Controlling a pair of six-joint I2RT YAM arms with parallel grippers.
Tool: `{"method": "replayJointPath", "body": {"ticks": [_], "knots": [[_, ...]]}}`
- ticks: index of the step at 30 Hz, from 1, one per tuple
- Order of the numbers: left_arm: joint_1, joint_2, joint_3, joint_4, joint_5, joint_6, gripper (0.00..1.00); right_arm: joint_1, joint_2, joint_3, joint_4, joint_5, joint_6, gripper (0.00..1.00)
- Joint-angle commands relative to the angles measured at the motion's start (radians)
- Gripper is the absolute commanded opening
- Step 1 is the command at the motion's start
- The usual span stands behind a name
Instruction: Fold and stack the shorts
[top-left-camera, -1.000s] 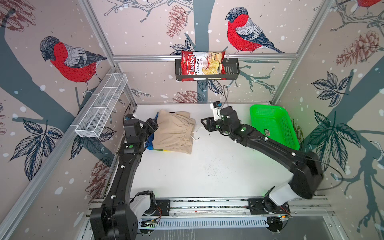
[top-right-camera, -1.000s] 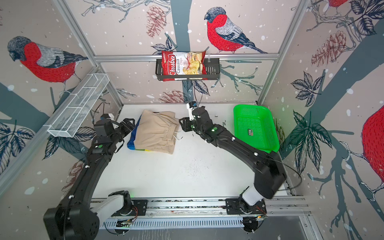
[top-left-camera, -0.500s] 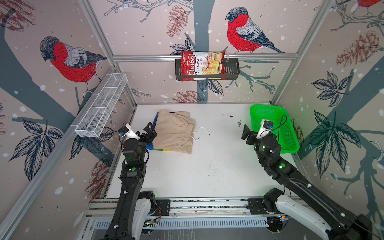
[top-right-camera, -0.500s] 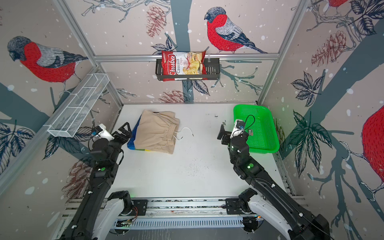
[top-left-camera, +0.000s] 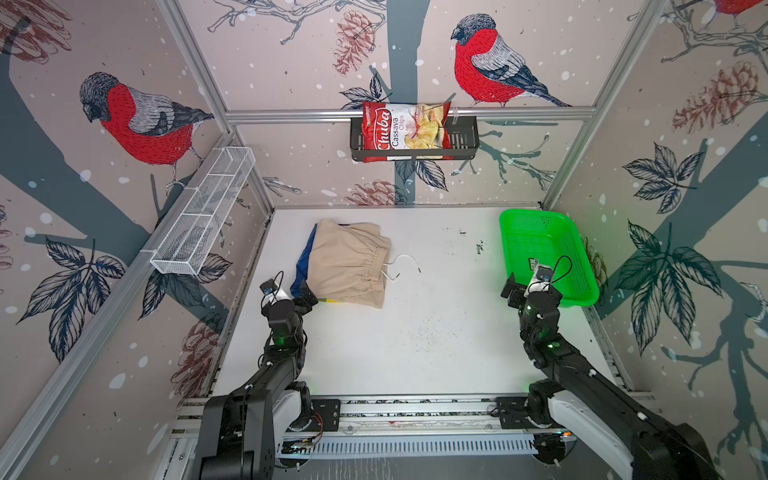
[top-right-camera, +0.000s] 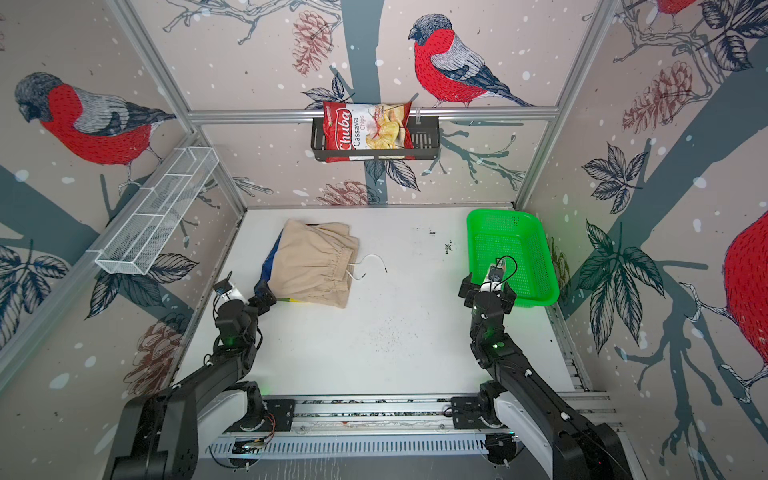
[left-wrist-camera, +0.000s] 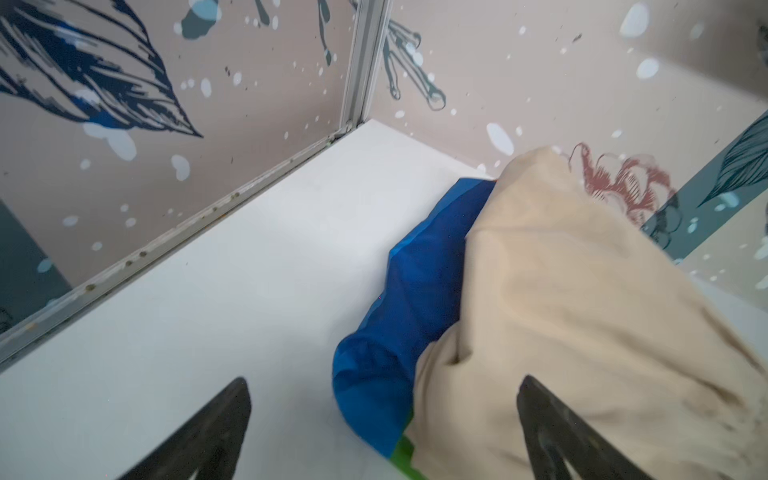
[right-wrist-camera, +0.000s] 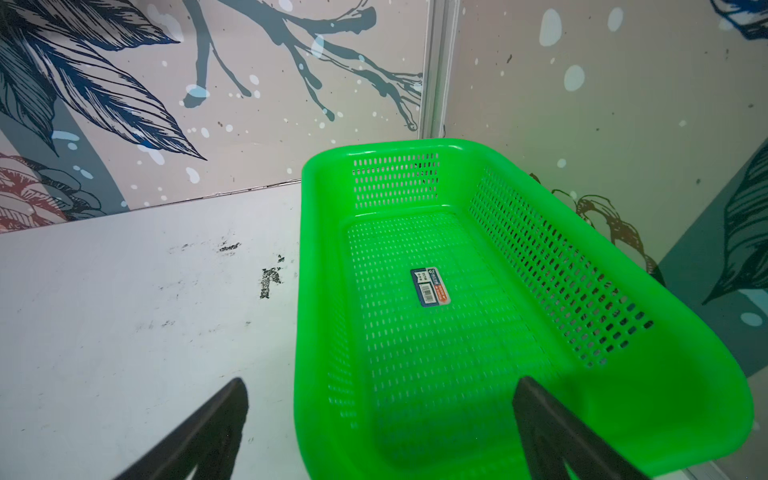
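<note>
Retreated from gathered beige shorts (top-left-camera: 349, 266), left end effector (left-wrist-camera: 383, 380) and right end effector (right-wrist-camera: 380, 380) gape released.

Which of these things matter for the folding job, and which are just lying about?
Job: beige shorts, stacked on striped shorts.
Lying about: green basket, chip bag in black rack, white wire shelf.
</note>
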Motion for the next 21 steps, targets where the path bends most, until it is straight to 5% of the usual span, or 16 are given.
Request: {"method": "replayJointPath", "body": {"ticks": [1, 11, 16, 21], "knots": [[-0.006, 0.004, -0.010, 0.193, -0.014, 0.086, 0.99, -0.041, 0.041, -0.019, 0.092, -0.044, 0.028, 0.99], [-0.008, 0.283, 0.052, 0.454, 0.061, 0.161, 0.99, -0.206, 0.339, 0.031, 0.267, -0.185, 0.004, 0.99], [-0.035, 0.508, 0.024, 0.781, 0.148, 0.238, 0.99, -0.246, 0.486, 0.114, 0.321, -0.218, -0.005, 0.99], [-0.035, 0.488, 0.049, 0.704, 0.162, 0.243, 0.99, -0.280, 0.595, 0.196, 0.340, -0.279, -0.014, 0.99]]}}
